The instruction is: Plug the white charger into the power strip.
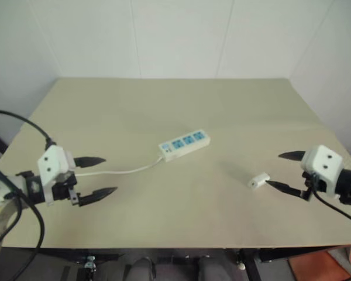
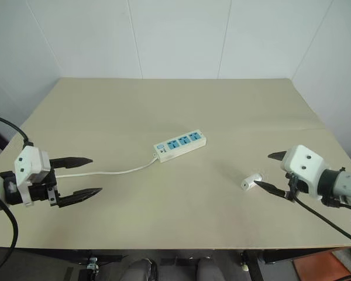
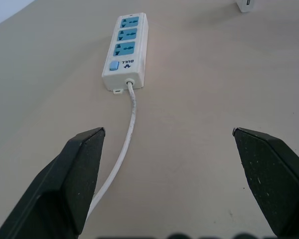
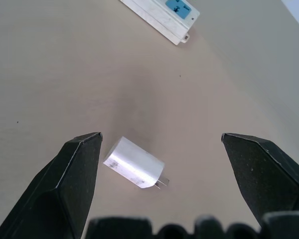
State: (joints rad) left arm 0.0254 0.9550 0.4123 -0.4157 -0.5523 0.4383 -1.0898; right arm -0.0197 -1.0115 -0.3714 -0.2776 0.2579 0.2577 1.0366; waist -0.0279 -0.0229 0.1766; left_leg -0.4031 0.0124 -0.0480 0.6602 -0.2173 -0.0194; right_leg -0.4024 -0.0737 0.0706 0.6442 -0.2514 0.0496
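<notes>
The power strip [image 1: 185,144] lies flat near the middle of the beige table, its three blue sockets facing up and its thin white cord [image 1: 128,171] trailing toward my left gripper [image 1: 101,176]. That gripper hovers open over the table's left part, with the cord below it. The white charger [image 1: 258,180] lies on its side to the right of the strip, prongs showing in the right wrist view [image 4: 134,163]. My right gripper [image 1: 284,171] is open well above the table, short of the charger, nothing held.
The beige table [image 1: 181,111] runs back to a white wall. Its front edge is close below both grippers. A black cable [image 1: 23,123] loops over the left arm. An orange patch of floor [image 1: 324,266] shows at the lower right.
</notes>
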